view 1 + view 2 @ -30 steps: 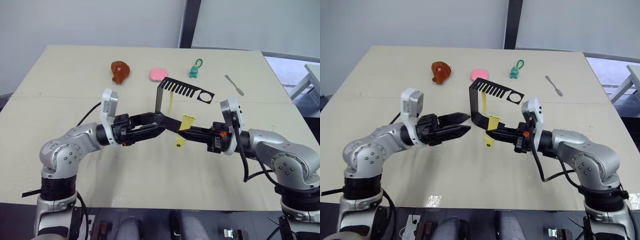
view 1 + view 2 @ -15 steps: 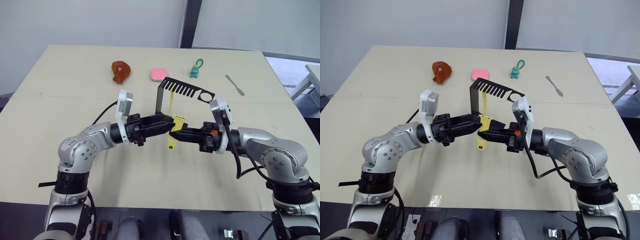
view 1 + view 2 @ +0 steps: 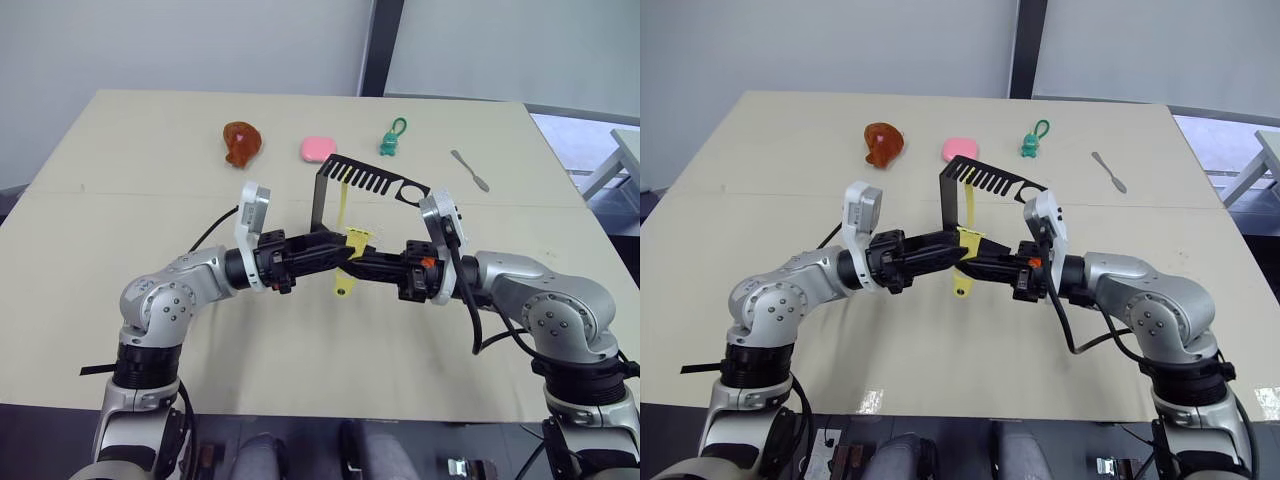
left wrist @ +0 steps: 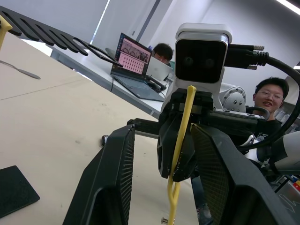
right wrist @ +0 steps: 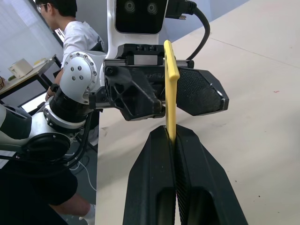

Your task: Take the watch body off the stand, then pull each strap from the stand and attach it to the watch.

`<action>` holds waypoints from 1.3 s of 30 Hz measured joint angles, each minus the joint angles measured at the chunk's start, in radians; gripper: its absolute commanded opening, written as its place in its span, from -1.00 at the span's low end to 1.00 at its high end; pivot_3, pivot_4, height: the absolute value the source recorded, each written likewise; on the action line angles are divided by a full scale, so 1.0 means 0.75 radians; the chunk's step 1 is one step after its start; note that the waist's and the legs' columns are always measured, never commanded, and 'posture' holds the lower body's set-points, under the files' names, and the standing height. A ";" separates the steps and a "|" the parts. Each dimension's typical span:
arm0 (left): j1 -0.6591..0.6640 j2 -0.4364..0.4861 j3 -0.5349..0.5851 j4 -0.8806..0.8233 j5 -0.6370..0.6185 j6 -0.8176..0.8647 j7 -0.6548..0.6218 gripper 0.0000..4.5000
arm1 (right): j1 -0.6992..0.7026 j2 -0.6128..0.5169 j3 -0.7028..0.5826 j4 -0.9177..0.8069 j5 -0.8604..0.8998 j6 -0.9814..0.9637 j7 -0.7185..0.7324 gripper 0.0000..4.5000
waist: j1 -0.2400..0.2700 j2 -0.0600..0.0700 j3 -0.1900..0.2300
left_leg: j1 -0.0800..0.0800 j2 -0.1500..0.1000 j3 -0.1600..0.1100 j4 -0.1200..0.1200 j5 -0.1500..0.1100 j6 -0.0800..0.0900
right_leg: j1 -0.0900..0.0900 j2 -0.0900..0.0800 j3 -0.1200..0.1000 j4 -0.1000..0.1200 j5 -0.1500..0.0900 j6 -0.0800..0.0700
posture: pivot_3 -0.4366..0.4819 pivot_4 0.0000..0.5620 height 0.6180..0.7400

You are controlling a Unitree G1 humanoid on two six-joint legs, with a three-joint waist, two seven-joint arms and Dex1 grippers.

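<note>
Key relation: right gripper (image 3: pixel 352 262) and left gripper (image 3: pixel 340 252) tip to tip above the middle of the table (image 3: pixel 300 370), just toward the near edge from the stand (image 3: pixel 322 195); strap's long axis hanging down, crosswise to both grippers.
Right gripper: fingers pressed together, pinching the yellow strap (image 3: pixel 347 270) edge-on, upper end poking above the tips, rest dangling below.
Left gripper: fingers parted in its own wrist view, one on each side of the strap and the right gripper's tip; whether the watch body sits between them, cannot tell.
Second strap (image 3: pixel 341 203): hanging from the comb arm of the stand, beside the upright.
Stand: thin black bent sheet, flat foot on the table, slotted top arm ending in a round hole, empty.
Straps' material: flat, narrow, flexible-looking, smooth yellow.
Nearer arm: both about equally near the held strap.
Far side of the table: brown lump (image 3: pixel 240 142), pink pad (image 3: pixel 316 148), green keyring figure (image 3: pixel 390 140), grey spatula (image 3: pixel 468 170).
Likely step: handing strap from right gripper to left; fine alignment probably needed.
</note>
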State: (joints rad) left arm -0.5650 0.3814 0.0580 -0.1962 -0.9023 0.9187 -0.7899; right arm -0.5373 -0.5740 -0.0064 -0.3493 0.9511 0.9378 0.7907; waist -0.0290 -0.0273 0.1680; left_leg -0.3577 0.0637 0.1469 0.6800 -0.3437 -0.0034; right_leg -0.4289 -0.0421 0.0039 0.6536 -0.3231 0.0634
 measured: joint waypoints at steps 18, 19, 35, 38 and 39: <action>-0.001 -0.026 0.001 -0.030 -0.046 0.024 0.014 -0.64 | -0.015 -0.002 -0.003 0.003 0.029 0.016 0.001 -1.00 | -0.001 0.000 0.000 | 0.000 0.000 0.000 0.000 0.000 0.000 | 0.000 0.000 0.000 0.000 0.000 0.000 | -0.05 -0.47 1.00; -0.001 -0.032 0.001 -0.029 -0.046 0.023 0.014 -0.64 | -0.017 -0.002 -0.003 0.003 0.032 0.021 0.001 -1.00 | 0.000 0.000 0.000 | 0.000 0.000 0.000 0.000 0.000 0.000 | 0.000 0.000 0.000 0.000 0.000 0.000 | -0.05 -0.47 1.00; -0.007 -0.040 0.000 0.005 -0.045 0.009 0.008 -0.64 | -0.019 -0.003 -0.006 0.005 0.050 0.035 0.001 -1.00 | -0.001 0.000 0.000 | 0.000 0.000 0.000 0.000 0.000 0.000 | 0.000 0.000 0.000 0.000 0.000 0.000 | -0.05 -0.47 1.00; -0.007 -0.041 0.001 0.005 -0.048 0.008 0.007 -0.98 | -0.019 -0.003 -0.006 0.006 0.050 0.035 0.001 -1.00 | -0.001 0.000 0.000 | 0.000 0.000 0.000 0.000 0.000 0.000 | 0.000 0.000 0.000 0.000 0.000 0.000 | -0.05 -0.47 1.00; -0.007 -0.044 0.001 0.005 -0.051 0.008 0.006 -0.98 | -0.019 -0.003 -0.007 0.007 0.050 0.035 0.001 -1.00 | -0.001 0.000 0.000 | 0.000 0.000 0.000 0.000 0.000 0.000 | 0.000 0.000 0.000 0.000 0.000 0.000 | -0.05 -0.47 1.00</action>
State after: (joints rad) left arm -0.5703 0.3487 0.0586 -0.1925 -0.9405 0.9245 -0.7855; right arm -0.5517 -0.5763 -0.0114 -0.3440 0.9886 0.9643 0.7915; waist -0.0294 -0.0273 0.1681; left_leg -0.3579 0.0637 0.1467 0.6798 -0.3437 -0.0033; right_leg -0.4289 -0.0421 0.0039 0.6533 -0.3231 0.0634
